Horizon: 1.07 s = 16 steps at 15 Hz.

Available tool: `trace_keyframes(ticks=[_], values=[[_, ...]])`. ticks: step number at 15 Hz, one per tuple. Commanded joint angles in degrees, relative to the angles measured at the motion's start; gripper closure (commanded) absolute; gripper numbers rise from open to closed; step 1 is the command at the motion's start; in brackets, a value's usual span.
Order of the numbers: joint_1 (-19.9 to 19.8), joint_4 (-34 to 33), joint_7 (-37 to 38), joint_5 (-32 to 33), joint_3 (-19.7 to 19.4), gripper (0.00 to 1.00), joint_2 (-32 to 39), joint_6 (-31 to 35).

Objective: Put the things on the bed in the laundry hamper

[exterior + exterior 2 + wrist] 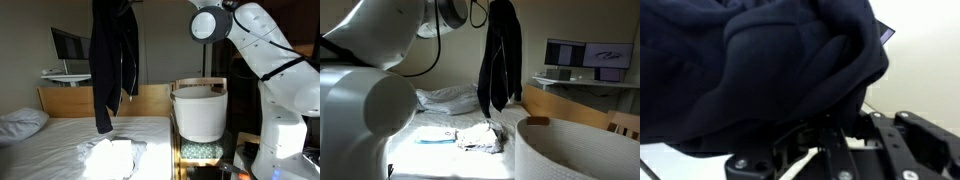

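tool (825, 128): you have it clamped on the black garment (112, 60)
black garment: hangs above the bed (50, 128)
white garment (112, 155): lies on the bed
laundry hamper (198, 115): beside the bed

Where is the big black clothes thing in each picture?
In an exterior view: the black garment hangs from the top edge over the bed, left of the laundry hamper.
In an exterior view: it hangs top centre, beyond the hamper.
Wrist view: it fills the upper left.
Shared landmark: the hamper, in both exterior views.
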<state>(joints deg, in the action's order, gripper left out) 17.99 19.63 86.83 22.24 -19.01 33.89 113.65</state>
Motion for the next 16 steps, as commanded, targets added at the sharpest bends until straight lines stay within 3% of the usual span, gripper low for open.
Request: trace_keyframes(ticks=[1, 8, 16], values=[[0.6, 0.0, 6.7, 6.0, -3.2, 0.91, -3.5, 0.3], [0.1, 0.0, 15.6, 17.4, -8.7, 0.91, -8.1, -5.2], [-1.0, 0.1, 23.8, 34.0, -9.8, 0.92, -12.3, -18.9]])
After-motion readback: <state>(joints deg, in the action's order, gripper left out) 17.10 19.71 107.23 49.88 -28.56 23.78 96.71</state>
